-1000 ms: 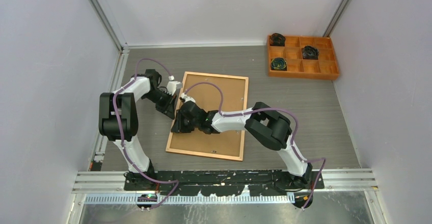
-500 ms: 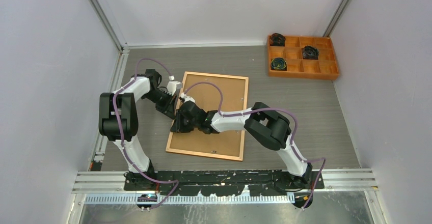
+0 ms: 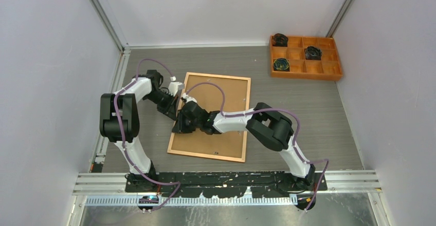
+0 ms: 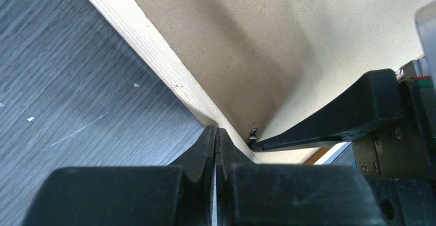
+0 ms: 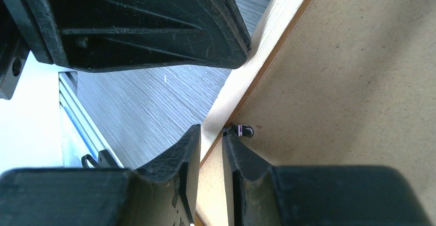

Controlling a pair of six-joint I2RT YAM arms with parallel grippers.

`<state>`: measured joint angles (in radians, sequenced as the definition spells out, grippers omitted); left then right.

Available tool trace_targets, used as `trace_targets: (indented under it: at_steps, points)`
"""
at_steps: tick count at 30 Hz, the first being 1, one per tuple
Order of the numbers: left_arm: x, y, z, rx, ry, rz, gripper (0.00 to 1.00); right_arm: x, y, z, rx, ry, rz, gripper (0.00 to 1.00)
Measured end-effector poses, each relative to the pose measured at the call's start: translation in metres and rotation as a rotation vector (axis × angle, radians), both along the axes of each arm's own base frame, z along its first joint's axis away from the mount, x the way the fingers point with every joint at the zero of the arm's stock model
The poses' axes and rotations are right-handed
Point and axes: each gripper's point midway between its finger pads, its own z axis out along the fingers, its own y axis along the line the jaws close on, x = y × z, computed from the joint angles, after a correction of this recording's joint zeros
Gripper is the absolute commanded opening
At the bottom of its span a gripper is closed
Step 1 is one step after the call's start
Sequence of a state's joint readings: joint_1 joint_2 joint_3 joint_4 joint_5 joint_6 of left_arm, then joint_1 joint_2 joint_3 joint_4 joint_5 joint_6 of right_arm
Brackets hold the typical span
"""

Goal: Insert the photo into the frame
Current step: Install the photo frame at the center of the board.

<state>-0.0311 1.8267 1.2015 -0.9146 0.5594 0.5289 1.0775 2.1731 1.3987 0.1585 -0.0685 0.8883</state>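
Observation:
The frame [image 3: 210, 155] lies face down on the table with the plain brown backing board [image 3: 226, 95] in it. The photo is hidden. My left gripper [image 3: 175, 114] is shut and empty, its tip [image 4: 216, 131] at the frame's pale left rim [image 4: 149, 46]. My right gripper [image 3: 178, 128] is at the same rim from the inside, its jaws a narrow gap apart [image 5: 211, 131] over the rim [image 5: 267, 36]. One right fingertip touches a small black metal clip [image 5: 244, 131] on the board. The clip also shows in the left wrist view [image 4: 253, 132].
An orange compartment tray [image 3: 329, 74] with dark coiled items stands at the back right. Grey walls close in the table on three sides. A metal rail [image 3: 226, 177] runs along the near edge by the arm bases.
My right gripper has crept slightly toward the frame's left rim. The left arm and the frame have not moved.

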Motion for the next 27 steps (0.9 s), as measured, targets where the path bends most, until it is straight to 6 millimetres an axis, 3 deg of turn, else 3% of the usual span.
trace_targets:
  at_steps: [4,7,11,13,16,18,22,27]
  points:
    - [0.0,0.0,0.0,-0.002,0.001,-0.001,0.01,0.0,0.0,0.001,0.004,-0.007,0.017,0.33]
    - [-0.002,0.003,0.003,-0.013,0.013,0.012,0.01,-0.002,-0.003,0.005,0.013,-0.02,0.04,0.46]
    - [0.004,0.008,0.018,-0.06,0.022,0.056,0.01,0.003,-0.035,0.021,0.01,-0.029,0.025,0.56]
    - [0.014,0.013,0.027,-0.082,-0.001,0.082,0.01,0.021,-0.053,0.04,0.036,-0.039,-0.016,0.57]
    - [0.023,0.016,0.036,-0.111,-0.026,0.106,0.01,0.065,-0.077,0.067,0.09,-0.067,-0.098,0.57]
    - [0.025,0.012,0.038,-0.131,-0.024,0.109,0.01,0.088,-0.088,0.073,0.11,-0.071,-0.136,0.57]
    - [0.025,0.006,0.032,-0.164,0.015,0.122,0.0,0.134,-0.099,0.063,0.109,-0.047,-0.191,0.57]
    - [0.027,0.002,0.017,-0.195,0.08,0.144,0.01,0.144,-0.088,0.026,0.072,0.018,-0.168,0.57]
